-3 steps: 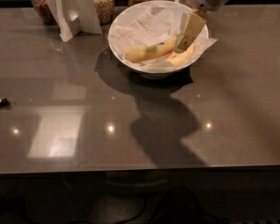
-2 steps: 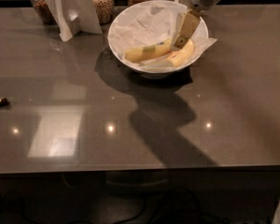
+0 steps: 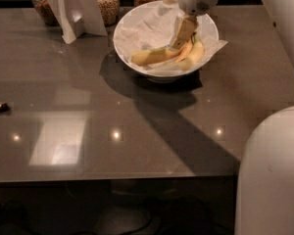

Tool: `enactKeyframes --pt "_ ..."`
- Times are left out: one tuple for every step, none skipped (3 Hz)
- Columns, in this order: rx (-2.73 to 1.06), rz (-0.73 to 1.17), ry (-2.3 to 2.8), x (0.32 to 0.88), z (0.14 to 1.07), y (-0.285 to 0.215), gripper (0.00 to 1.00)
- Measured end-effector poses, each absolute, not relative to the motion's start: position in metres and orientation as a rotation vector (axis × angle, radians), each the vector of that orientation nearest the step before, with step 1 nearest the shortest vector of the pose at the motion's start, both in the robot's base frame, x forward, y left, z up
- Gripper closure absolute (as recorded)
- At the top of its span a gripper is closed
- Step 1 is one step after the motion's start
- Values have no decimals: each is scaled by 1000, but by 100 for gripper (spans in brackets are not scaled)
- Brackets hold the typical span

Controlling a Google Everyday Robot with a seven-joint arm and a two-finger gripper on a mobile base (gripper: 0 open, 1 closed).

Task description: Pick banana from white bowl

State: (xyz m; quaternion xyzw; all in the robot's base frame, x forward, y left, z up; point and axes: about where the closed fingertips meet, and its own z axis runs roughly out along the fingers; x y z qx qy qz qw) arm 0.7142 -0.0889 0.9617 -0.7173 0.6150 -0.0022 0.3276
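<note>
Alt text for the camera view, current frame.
The gripper reaches down into a white bowl among bananas on crumpled paper, at the far side of a dark table. Jars and a folded white card stand to its left.

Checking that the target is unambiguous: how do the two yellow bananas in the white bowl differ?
The left banana is deeper yellow and lies nearly straight; the right banana is paler and curves along the rim. The gripper hangs above where they meet. Both lie on paper in the white bowl.
</note>
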Motion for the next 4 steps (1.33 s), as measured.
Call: enactKeyframes --pt "-1919 31 1635 719 940 -89 40" --pt "-1938 83 1666 716 920 -88 44" --pt "-1949 162 1681 715 895 -77 40" --pt "-1943 159 1660 733 888 -69 40"
